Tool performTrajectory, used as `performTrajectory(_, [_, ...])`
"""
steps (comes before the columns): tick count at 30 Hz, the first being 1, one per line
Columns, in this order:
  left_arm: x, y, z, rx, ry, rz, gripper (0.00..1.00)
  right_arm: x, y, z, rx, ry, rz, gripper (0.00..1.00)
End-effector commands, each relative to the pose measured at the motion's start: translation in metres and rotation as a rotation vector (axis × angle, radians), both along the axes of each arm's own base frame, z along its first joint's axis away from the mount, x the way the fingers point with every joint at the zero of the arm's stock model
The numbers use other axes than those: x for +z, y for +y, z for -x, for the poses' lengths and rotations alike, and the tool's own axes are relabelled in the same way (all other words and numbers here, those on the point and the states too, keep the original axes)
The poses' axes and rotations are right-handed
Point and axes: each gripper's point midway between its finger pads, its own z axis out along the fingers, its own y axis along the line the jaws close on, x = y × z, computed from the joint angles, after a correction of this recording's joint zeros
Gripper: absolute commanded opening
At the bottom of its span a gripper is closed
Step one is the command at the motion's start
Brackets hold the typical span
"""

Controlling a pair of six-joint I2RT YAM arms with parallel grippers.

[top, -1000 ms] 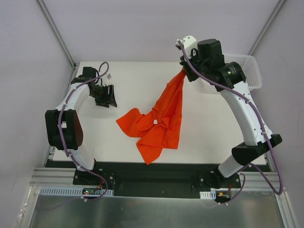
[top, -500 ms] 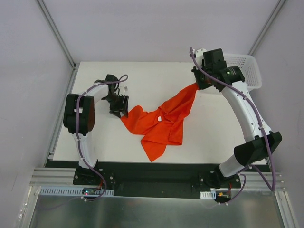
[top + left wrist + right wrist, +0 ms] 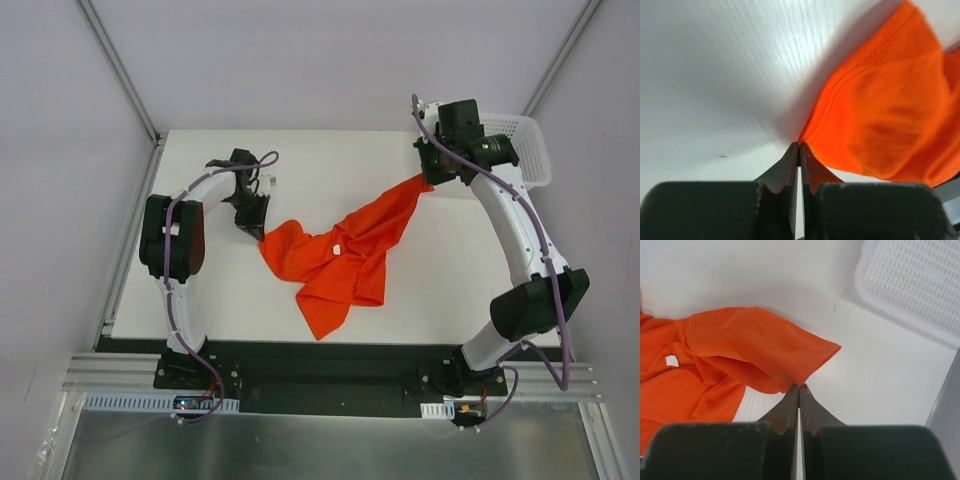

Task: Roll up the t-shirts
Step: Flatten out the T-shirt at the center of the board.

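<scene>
A white table boxed in by pale grey walls carries the orange-red t-shirt, crumpled at its middle. The shirt's long axis runs from the left to the far right, toward a white mesh basket at the far right corner. The left tool is pinched closed on the shirt's left edge, and the right tool is pinched closed on a sleeve hem.

Top cam: we look down from high behind the arm bases, far off, whole table in frame. Left wrist cam: we look along the left fingers, very close, low over the table, at a shirt edge. Right wrist cam: along the right fingers, a bit higher, toward shirt and basket. All three share the shirt.
</scene>
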Motion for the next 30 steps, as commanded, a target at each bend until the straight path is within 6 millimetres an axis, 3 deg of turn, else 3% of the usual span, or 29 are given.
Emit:
performTrajectory(1, [0.111, 0.023, -0.066, 0.036, -0.321, 0.081, 0.0, 0.043, -0.022, -0.055, -0.084, -0.141, -0.01, 0.01])
performTrajectory(2, [0.15, 0.028, -0.086, 0.044, -0.432, 0.105, 0.0, 0.049, -0.026, -0.064, -0.096, -0.165, -0.004, 0.01])
performTrajectory(4, [0.196, 0.044, -0.1, 0.063, -0.558, 0.126, 0.0, 0.072, -0.037, -0.086, -0.123, -0.241, 0.006, 0.01])
performTrajectory(5, [0.235, 0.049, -0.107, 0.053, -0.665, 0.125, 0.0, 0.078, -0.04, -0.09, -0.124, -0.26, 0.01, 0.01])
performTrajectory(7, [0.269, 0.054, -0.11, 0.049, -0.753, 0.133, 0.0, 0.101, -0.042, -0.096, -0.125, -0.328, 0.012, 0.01])
performTrajectory(8, [0.295, 0.061, -0.108, 0.054, -0.82, 0.137, 0.0, 0.108, -0.041, -0.096, -0.116, -0.348, 0.012, 0.01])
performTrajectory(13, [0.351, 0.063, -0.074, 0.038, -0.951, 0.159, 0.0, 0.144, -0.048, -0.074, -0.126, -0.436, 0.008, 0.01])
performTrajectory(17, [0.369, 0.059, -0.044, 0.035, -0.986, 0.183, 0.0, 0.163, -0.057, -0.03, -0.109, -0.478, 0.02, 0.01])
performTrajectory(18, [0.372, 0.058, -0.037, 0.034, -0.991, 0.193, 0.0, 0.148, -0.059, -0.022, -0.094, -0.444, 0.039, 0.01])
performTrajectory(20, [0.377, 0.053, -0.02, 0.021, -1.001, 0.216, 0.0, 0.139, -0.056, -0.005, -0.054, -0.428, 0.036, 0.01])
performTrajectory(21, [0.378, 0.049, -0.013, 0.005, -0.999, 0.239, 0.0, 0.132, -0.056, 0.016, -0.034, -0.419, 0.037, 0.01])
performTrajectory(23, [0.374, 0.043, 0.003, -0.006, -0.984, 0.268, 0.0, 0.116, -0.055, 0.035, 0.002, -0.387, 0.042, 0.01])
performTrajectory(25, [0.361, 0.039, 0.012, -0.012, -0.944, 0.299, 0.0, 0.087, -0.062, 0.057, 0.0, -0.32, 0.068, 0.01])
performTrajectory(30, [0.33, 0.032, 0.008, 0.059, -0.802, 0.362, 0.0, 0.024, -0.066, 0.08, -0.044, -0.135, 0.062, 0.01])
